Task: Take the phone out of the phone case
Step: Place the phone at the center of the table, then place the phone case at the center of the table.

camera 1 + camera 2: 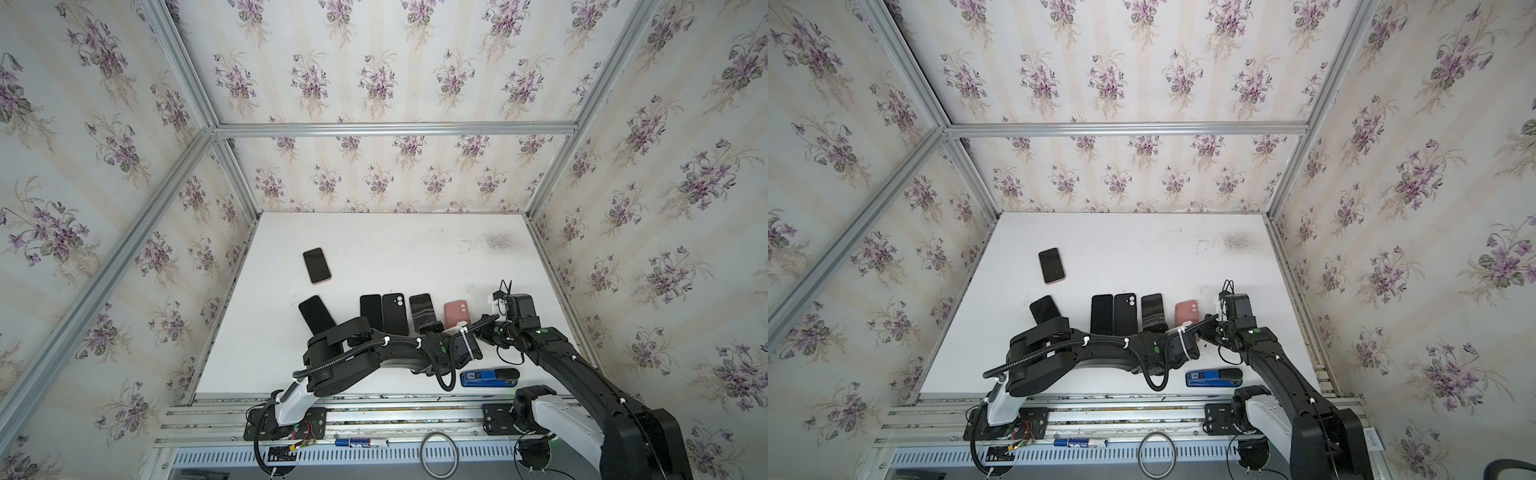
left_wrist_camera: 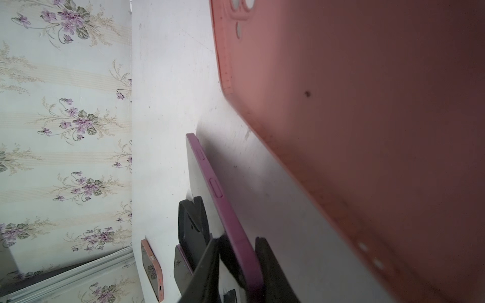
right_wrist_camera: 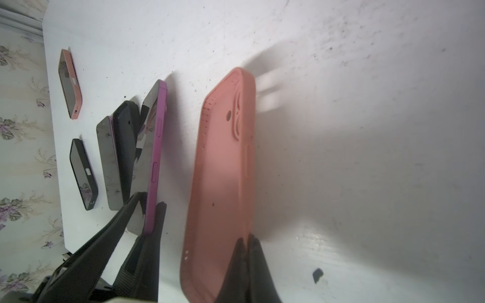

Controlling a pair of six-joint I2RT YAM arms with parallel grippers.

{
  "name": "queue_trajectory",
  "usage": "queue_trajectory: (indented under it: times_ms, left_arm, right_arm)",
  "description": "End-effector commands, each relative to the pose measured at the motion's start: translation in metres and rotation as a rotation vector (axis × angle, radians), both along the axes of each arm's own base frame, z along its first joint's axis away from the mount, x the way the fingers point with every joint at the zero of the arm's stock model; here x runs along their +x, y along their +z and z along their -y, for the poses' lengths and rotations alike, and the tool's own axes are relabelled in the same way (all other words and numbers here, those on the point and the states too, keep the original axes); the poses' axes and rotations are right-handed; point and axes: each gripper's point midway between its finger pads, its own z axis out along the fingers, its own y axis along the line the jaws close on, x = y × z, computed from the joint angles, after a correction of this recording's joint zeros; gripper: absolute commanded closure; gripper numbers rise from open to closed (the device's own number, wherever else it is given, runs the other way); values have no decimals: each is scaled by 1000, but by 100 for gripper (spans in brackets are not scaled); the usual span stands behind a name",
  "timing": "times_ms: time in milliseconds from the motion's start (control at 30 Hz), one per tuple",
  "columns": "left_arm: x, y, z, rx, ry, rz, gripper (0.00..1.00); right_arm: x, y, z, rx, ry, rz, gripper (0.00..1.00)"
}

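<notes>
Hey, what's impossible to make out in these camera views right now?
- Salmon-pink silicone case: outer back faces away in every view.
- Row of dark phones: near ends hidden under the left arm in both top views.

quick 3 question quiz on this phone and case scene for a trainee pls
1. Multiple choice: what is the right gripper shut on?
A. the pink case
B. the blue stapler
C. the black case

2. True or false: the left gripper straddles the edge of the purple phone.

3. Short answer: which phone lies alone, farthest back on the table?

Key
1. A
2. True
3. The pink-rimmed phone
</notes>
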Motion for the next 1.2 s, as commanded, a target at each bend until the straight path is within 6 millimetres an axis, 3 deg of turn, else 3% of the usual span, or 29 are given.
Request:
queue_trajectory:
  times_ms: [0, 433, 667, 867, 1167]
  left_arm:
    - [-4, -7, 3, 1, -16, -37, 72]
    - [-4, -5, 3, -33, 2, -42, 31]
    - [-6, 13, -2, -114, 32, -47, 3]
    - [-15, 47, -14, -274, 60, -69, 1]
    - [-30, 88, -58, -475, 115, -97, 1]
  right_arm:
    - [7, 9, -9, 48, 29, 44, 100]
    - [5, 6, -6, 20, 30, 37, 100]
    - [6, 6, -3, 1, 28, 40, 100]
    - [10, 6, 1, -37, 37, 35, 100]
    - [33, 0, 2, -72, 54, 27, 100]
